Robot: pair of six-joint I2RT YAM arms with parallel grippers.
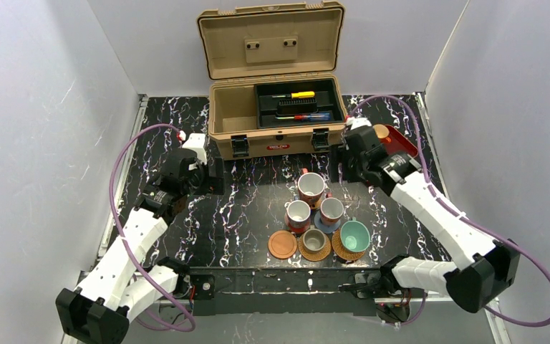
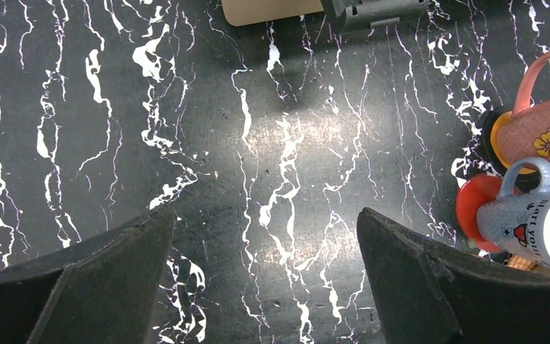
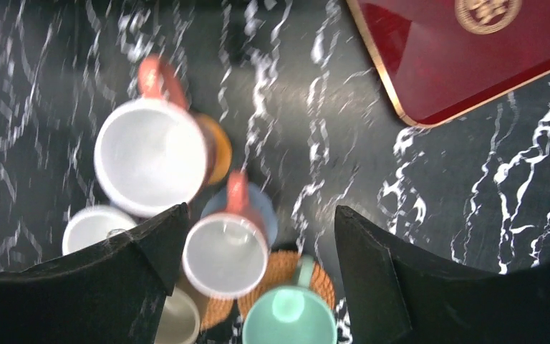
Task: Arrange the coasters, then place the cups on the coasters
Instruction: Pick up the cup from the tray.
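Observation:
Five cups stand on coasters at the table's front centre. A reddish, a light blue-grey and another reddish mug (image 1: 311, 188) (image 1: 298, 213) (image 1: 331, 211) sit on an orange, a pinkish-red and a blue-grey coaster (image 3: 261, 204). A grey-olive cup (image 1: 314, 241) and a teal cup (image 1: 354, 236) rest on woven coasters. The smooth wooden coaster (image 1: 283, 244) lies bare at their left. My right gripper (image 3: 259, 209) hangs open above the cluster, holding nothing, over the mug (image 3: 225, 254) and the teal cup (image 3: 290, 315). My left gripper (image 2: 263, 215) is open over bare tabletop, left of the mugs (image 2: 544, 129).
An open tan toolbox (image 1: 276, 115) with screwdrivers stands at the back centre. A dark red tray (image 1: 399, 141) lies at the back right, beside my right arm, with an orange-brown round thing (image 1: 381, 131) at its far corner. White walls close both sides.

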